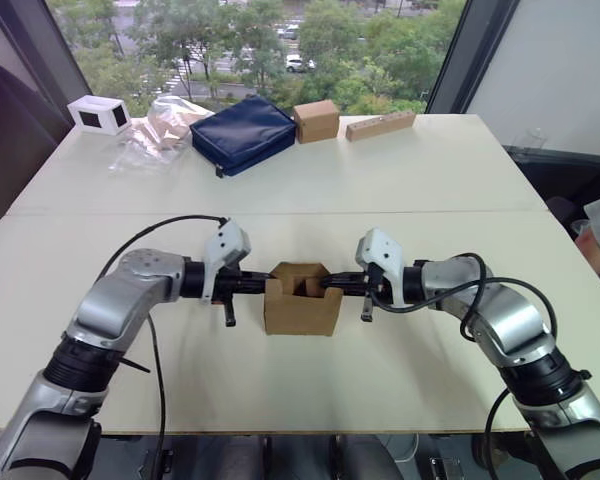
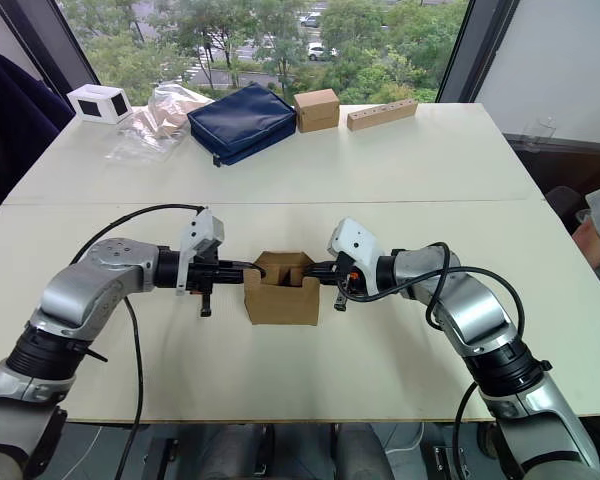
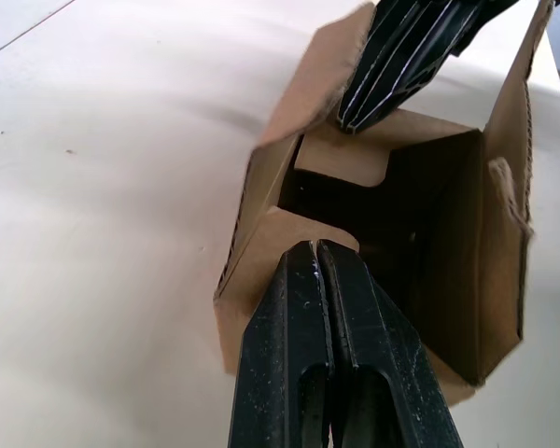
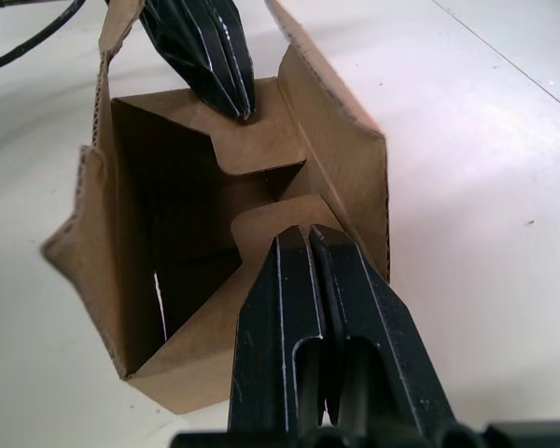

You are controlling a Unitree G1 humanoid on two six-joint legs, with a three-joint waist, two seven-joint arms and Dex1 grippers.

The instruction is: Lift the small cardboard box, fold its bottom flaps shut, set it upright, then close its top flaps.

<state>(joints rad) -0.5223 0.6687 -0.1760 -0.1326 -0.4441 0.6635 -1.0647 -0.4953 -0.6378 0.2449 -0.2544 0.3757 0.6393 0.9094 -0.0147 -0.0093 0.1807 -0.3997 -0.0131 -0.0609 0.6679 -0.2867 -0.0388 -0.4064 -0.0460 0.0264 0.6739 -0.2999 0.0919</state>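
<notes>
While my left gripper (image 3: 319,252) & right gripper (image 4: 308,233), both pinched thin, push two top flaps (image 4: 261,140) into the small cardboard box (image 1: 302,308) mid-frame, next I fold the other two.

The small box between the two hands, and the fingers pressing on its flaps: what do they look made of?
The small cardboard box: plain brown corrugated cardboard, matte and unprinted; the fluted layer shows along its cut edges in the wrist views. The fingers of the left hand and of the right hand: black, slightly glossy, probably moulded plastic or rubber, with ridged lines along them.
</notes>
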